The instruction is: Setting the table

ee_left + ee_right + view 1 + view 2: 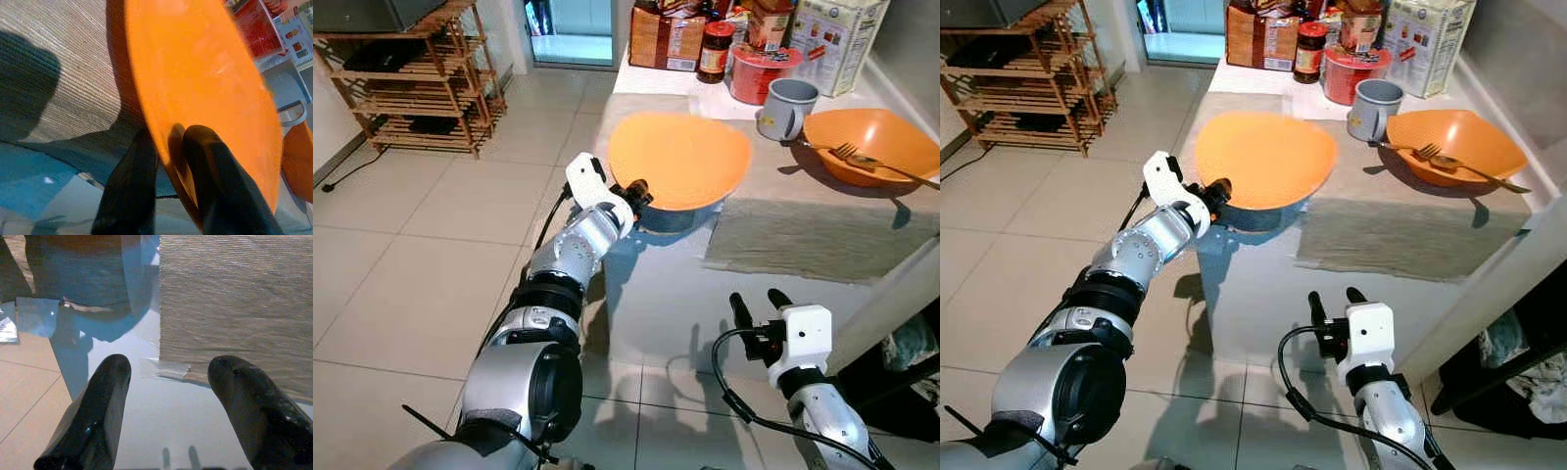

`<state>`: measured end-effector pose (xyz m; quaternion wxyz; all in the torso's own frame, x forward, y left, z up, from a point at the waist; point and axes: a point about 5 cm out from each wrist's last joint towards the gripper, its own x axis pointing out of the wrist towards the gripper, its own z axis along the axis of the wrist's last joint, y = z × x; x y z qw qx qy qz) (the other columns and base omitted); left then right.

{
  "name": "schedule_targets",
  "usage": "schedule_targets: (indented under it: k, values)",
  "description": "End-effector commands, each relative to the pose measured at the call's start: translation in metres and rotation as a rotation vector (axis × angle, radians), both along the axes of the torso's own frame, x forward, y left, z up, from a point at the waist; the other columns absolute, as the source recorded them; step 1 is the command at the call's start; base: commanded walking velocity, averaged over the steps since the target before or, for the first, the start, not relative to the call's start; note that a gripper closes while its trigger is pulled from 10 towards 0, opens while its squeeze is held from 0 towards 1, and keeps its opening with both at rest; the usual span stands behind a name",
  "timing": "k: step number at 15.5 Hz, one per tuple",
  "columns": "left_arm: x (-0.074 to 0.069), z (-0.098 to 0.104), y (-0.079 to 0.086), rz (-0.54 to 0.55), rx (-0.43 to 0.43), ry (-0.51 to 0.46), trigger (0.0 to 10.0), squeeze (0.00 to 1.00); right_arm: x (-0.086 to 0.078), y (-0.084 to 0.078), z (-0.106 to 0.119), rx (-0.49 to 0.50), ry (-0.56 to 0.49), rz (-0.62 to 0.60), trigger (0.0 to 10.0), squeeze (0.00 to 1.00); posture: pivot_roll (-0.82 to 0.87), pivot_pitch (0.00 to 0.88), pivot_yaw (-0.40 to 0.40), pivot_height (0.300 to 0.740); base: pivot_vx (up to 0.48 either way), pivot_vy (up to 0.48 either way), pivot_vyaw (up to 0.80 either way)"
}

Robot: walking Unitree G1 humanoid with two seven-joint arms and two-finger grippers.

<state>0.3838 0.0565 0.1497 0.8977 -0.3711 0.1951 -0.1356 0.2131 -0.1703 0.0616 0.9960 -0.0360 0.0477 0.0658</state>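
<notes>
My left gripper (pixel 638 193) is shut on the near rim of an orange plate (pixel 680 157), holding it just above the table's left part; in the left wrist view the two black fingers (pixel 132 191) pinch the plate's edge (pixel 205 93). A woven grey placemat (pixel 822 240) lies on the table to the right of the plate. A second orange bowl (pixel 871 142) with a fork (pixel 862 160) in it sits at the far right, a grey mug (pixel 785 108) beside it. My right gripper (pixel 754 305) hangs open below the table's front edge.
Jars, a red tub (pixel 762 73) and boxes (pixel 837 39) crowd the table's far end. A wooden shelf (pixel 411 83) stands on the tiled floor at the far left. A dark object (pixel 901 382) lies under the table's right side.
</notes>
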Motion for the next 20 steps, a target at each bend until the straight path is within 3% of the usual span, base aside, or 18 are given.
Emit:
schedule_targets:
  k: [1, 3, 5, 13, 14, 15, 17, 18, 19, 20]
  values:
    - [0.0, 0.005, -0.007, -0.046, 0.067, -0.028, 0.0, 0.0, 0.0, 0.0, -0.002, 0.004, 0.022, -0.002, 10.0, 0.0, -0.08, 0.015, 0.034, 0.74, 0.0, 0.0, 0.0]
    - [0.001, 0.015, 0.001, -0.043, 0.08, -0.144, 0.0, 0.0, 0.0, 0.001, -0.003, 0.007, 0.025, -0.005, 10.0, 0.0, -0.07, 0.012, 0.035, 0.74, 0.0, 0.0, 0.0]
    - [0.001, 0.018, 0.005, -0.03, 0.081, -0.176, 0.0, 0.0, 0.0, 0.001, -0.003, 0.01, 0.028, -0.004, 10.0, 0.0, -0.06, 0.011, 0.032, 0.74, 0.0, 0.0, 0.0]
    - [0.007, 0.018, 0.031, 0.142, 0.044, -0.158, 0.0, 0.0, 0.001, 0.004, -0.004, 0.016, 0.034, 0.003, 10.0, 0.0, -0.05, 0.013, 0.032, 0.74, 0.0, 0.0, 0.0]
    - [0.007, 0.024, 0.033, 0.147, 0.053, -0.189, 0.0, 0.0, 0.001, 0.005, -0.004, 0.016, 0.035, 0.003, 10.0, 0.0, -0.05, 0.018, 0.031, 0.74, 0.0, 0.0, 0.0]
    - [0.01, 0.041, 0.04, 0.173, 0.099, -0.306, 0.0, 0.0, 0.0, 0.005, -0.004, 0.016, 0.037, 0.004, 10.0, 0.0, -0.05, 0.02, 0.028, 0.74, 0.0, 0.0, 0.0]
    - [0.009, 0.051, 0.044, 0.171, 0.11, -0.361, 0.0, 0.0, 0.0, 0.005, -0.004, 0.015, 0.039, 0.005, 10.0, 0.0, -0.05, 0.02, 0.025, 0.74, 0.0, 0.0, 0.0]
    - [0.009, 0.055, 0.046, 0.167, 0.1, -0.383, 0.0, 0.0, 0.0, 0.005, -0.004, 0.015, 0.04, 0.007, 10.0, 0.0, -0.05, 0.019, 0.025, 0.74, 0.0, 0.0, 0.0]
    - [0.001, 0.066, 0.048, 0.136, 0.03, -0.465, 0.0, 0.0, 0.0, 0.005, -0.004, 0.014, 0.042, 0.009, 10.0, 0.0, -0.04, 0.019, 0.024, 0.74, 0.0, 0.0, 0.0]
    - [-0.002, 0.068, 0.052, 0.148, 0.041, -0.48, 0.0, 0.0, 0.0, 0.005, -0.004, 0.013, 0.043, 0.01, 10.0, 0.0, -0.04, 0.019, 0.025, 0.74, 0.0, 0.0, 0.0]
